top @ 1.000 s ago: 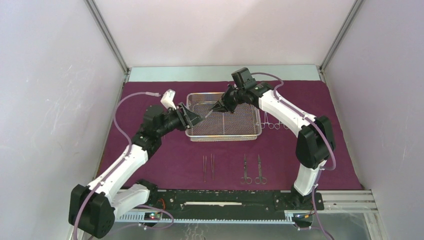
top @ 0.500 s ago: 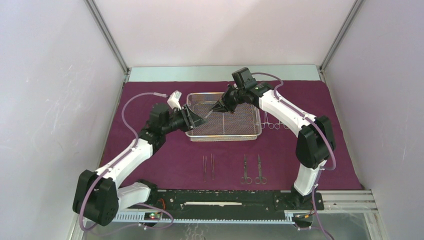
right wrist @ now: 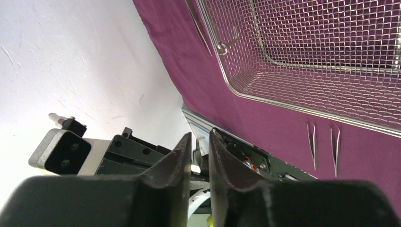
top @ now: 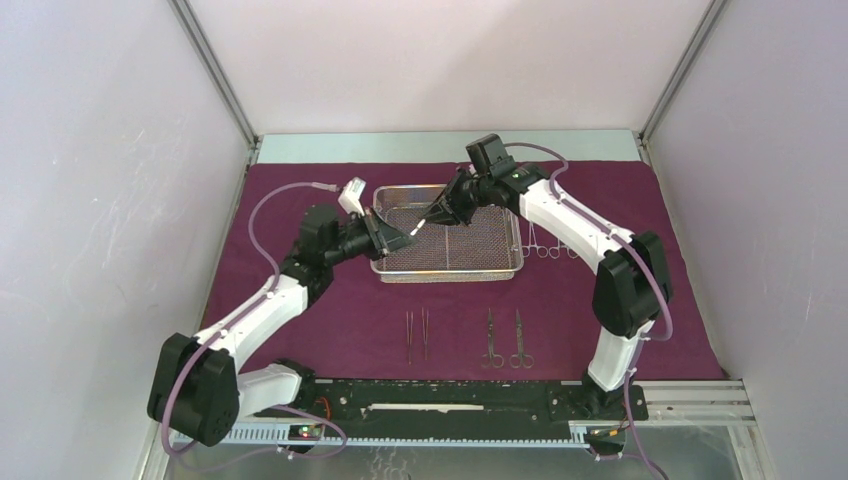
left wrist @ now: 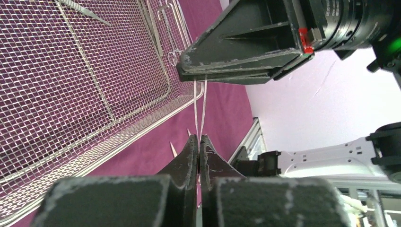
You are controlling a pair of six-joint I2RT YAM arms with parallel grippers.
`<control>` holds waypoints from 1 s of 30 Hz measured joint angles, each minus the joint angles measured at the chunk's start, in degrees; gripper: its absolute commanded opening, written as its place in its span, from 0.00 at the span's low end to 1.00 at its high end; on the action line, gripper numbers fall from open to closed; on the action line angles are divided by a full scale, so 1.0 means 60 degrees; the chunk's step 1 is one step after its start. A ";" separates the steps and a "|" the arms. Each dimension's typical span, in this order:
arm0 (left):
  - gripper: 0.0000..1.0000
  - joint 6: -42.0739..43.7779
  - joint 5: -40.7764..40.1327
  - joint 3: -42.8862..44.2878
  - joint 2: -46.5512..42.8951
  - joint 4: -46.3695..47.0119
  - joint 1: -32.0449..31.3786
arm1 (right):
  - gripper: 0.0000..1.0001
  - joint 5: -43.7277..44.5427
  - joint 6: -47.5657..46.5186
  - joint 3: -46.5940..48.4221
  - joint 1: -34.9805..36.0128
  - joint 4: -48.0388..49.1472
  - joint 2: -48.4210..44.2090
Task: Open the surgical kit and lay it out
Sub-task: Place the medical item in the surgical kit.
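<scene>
A slim pair of steel tweezers [top: 420, 222] hangs in the air over the left part of the wire-mesh tray [top: 447, 275], between my two grippers. My left gripper [left wrist: 199, 137] is shut on one end of the tweezers [left wrist: 200, 109]. The other end [right wrist: 197, 156] sits between the fingers of my right gripper [right wrist: 200, 135], whose jaws stand slightly apart, wider than the steel. The maroon cloth [top: 330, 330] lies spread flat under everything. In the top view the left gripper [top: 405, 236] and right gripper [top: 432, 212] nearly meet tip to tip.
Two tweezers [top: 416, 335] and two ring-handled scissors [top: 505, 340] lie in a row on the cloth near the arm bases. More ring-handled clamps [top: 545, 243] lie right of the tray. Another slim instrument [left wrist: 90, 13] rests inside the tray. Walls enclose the table.
My left gripper has closed onto the tweezers held by the right gripper. The right gripper's jaws have parted a little. Both arms stayed almost in place.
</scene>
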 measured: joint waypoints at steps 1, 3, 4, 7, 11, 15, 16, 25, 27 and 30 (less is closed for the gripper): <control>0.00 -0.0102 0.0000 0.0000 0.0000 0.0058 0.0000 | 0.45 0.0033 -0.0171 -0.0055 0.0000 0.0073 -0.0040; 0.00 -0.0291 -0.0007 0.0000 0.0004 0.0073 0.0025 | 0.62 0.0106 -0.0280 -0.0219 0.0000 0.0204 -0.0200; 0.00 -0.0419 -0.0007 0.0000 0.0015 0.0109 0.0040 | 0.67 0.0182 -0.0404 -0.0386 -0.0004 0.0321 -0.0368; 0.00 -0.0929 0.0076 -0.0015 0.0058 0.0350 0.0087 | 0.77 0.0430 -0.0648 -0.0743 -0.0022 0.0535 -0.0991; 0.00 -0.1912 0.0368 -0.0113 0.0197 0.1035 0.0270 | 0.78 0.0729 -0.0922 -0.1086 -0.0033 0.1166 -0.1821; 0.00 -0.3289 0.0718 -0.0444 0.0397 0.2146 0.0474 | 0.78 0.0798 -0.0998 -0.2044 -0.0029 0.2364 -0.2750; 0.00 -0.3756 0.0827 -0.0579 0.0459 0.2550 0.0528 | 0.78 0.0809 -0.1016 -0.2299 -0.0029 0.2667 -0.2925; 0.00 -0.7996 0.1100 -0.1410 0.1450 0.7224 0.0674 | 0.69 0.1082 -0.1027 -0.3577 0.0197 0.4943 -0.3268; 0.00 -0.8794 0.1093 -0.1534 0.1749 0.8269 0.0678 | 0.68 0.1162 -0.1024 -0.3690 0.0248 0.5344 -0.3319; 0.00 -0.9741 0.1067 -0.1672 0.2113 0.9428 0.0681 | 0.64 0.1231 -0.1020 -0.3719 0.0288 0.5792 -0.3373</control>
